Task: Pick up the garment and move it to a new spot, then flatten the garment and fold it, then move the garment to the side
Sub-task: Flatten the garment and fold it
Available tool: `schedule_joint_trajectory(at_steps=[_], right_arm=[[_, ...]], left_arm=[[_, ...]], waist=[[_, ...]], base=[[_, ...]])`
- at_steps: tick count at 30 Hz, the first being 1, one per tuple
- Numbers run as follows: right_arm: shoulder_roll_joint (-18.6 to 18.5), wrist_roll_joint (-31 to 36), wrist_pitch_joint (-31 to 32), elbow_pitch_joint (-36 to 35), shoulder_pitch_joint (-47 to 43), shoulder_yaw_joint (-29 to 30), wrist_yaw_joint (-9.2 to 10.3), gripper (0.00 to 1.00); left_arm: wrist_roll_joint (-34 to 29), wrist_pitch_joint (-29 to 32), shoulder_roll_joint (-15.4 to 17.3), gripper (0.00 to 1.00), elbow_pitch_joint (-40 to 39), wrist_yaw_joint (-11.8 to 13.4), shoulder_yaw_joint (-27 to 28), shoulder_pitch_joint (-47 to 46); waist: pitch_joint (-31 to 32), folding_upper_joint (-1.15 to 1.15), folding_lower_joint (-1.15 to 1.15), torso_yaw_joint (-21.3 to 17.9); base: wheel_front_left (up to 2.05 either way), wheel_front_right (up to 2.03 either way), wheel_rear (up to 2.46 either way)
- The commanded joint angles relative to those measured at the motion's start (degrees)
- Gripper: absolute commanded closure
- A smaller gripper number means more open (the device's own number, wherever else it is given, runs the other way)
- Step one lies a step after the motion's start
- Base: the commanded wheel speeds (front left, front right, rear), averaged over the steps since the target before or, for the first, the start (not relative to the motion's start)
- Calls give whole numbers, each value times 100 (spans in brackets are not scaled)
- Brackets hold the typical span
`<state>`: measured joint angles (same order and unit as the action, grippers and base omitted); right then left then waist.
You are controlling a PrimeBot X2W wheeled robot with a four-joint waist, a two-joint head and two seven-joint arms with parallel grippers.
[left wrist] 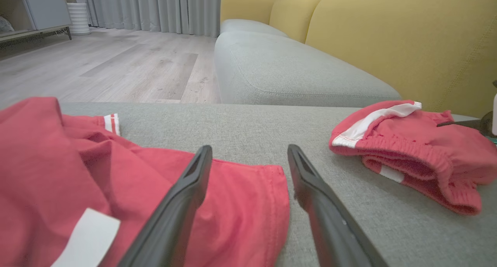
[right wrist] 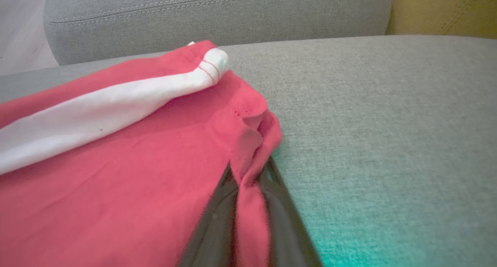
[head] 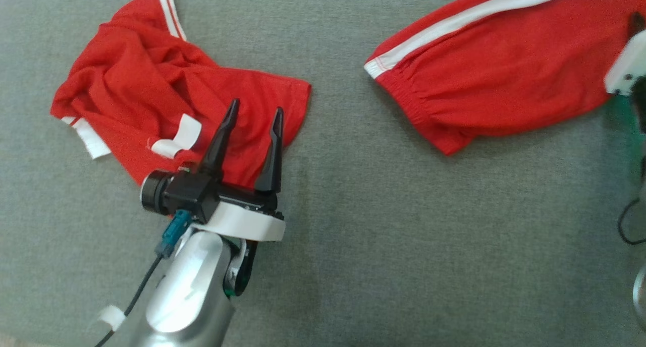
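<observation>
The red shorts (head: 494, 69) are laid on the grey sofa seat (head: 353, 236), at the upper right of the head view. A fold at their edge is pinched between the two dark fingers of the right gripper (right wrist: 248, 174), which are closed on the cloth. A white stripe is seen along the shorts, away from the pinched spot. The left gripper (head: 256, 106) is held well apart from the shorts, with bare grey seat between them. Its fingers are spread wide and nothing is held in them. Its tips are placed over the right-hand part of a crumpled red shirt (head: 151, 84), which is laid on the left side of the seat. Whether the shirt is touched by them cannot be told.
</observation>
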<state>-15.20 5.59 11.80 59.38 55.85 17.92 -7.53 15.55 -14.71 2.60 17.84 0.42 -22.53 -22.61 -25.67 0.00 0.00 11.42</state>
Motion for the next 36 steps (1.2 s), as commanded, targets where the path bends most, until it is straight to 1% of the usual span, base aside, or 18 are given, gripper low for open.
schedule_joint_trajectory(at_steps=[1,3,6,11,15,19,23,27,31,36], right_arm=[[78,-162,-98,50,-40,-217,4,100],[49,-287,-196,54,-19,-258,4,100],[-43,-670,-482,27,-67,-360,4,100],[-290,-1321,-864,-129,-445,-430,4,100],[-524,-1779,-986,-254,-864,-299,4,100],[-693,-1984,-1021,-301,-1233,-17,4,100],[-703,-2043,-1100,-363,-1417,219,4,100],[-567,-2185,-1183,-471,-1437,341,4,100],[-446,-2335,-1282,-604,-1497,262,4,100],[-279,-2676,-1409,-887,-1590,-33,4,100]], left_arm=[[-66,-29,35,0,-148,-24,222,-155],[-76,-29,34,0,-150,-30,235,-153],[-102,-29,33,0,-137,-40,291,-114],[-149,-29,31,0,-101,-67,386,-17],[-186,-29,30,0,-75,-84,448,70],[-217,-29,30,0,-49,-101,486,145],[-243,-29,29,0,-41,-114,510,197],[-257,-29,29,0,-36,-148,527,214],[-272,-29,29,0,9,-171,555,243],[-291,-29,29,0,52,-163,614,335]], waist=[[19,0,0,-65],[37,0,0,-94],[144,0,0,-206],[405,0,0,-427],[623,0,0,-603],[778,0,0,-739],[833,0,0,-808],[847,0,0,-805],[924,0,0,-763],[1140,0,0,-717]], base=[[0,0,0],[0,0,0],[0,0,0],[0,0,0],[0,0,0],[0,0,0],[0,0,0],[0,0,0],[0,0,0],[0,0,0]])
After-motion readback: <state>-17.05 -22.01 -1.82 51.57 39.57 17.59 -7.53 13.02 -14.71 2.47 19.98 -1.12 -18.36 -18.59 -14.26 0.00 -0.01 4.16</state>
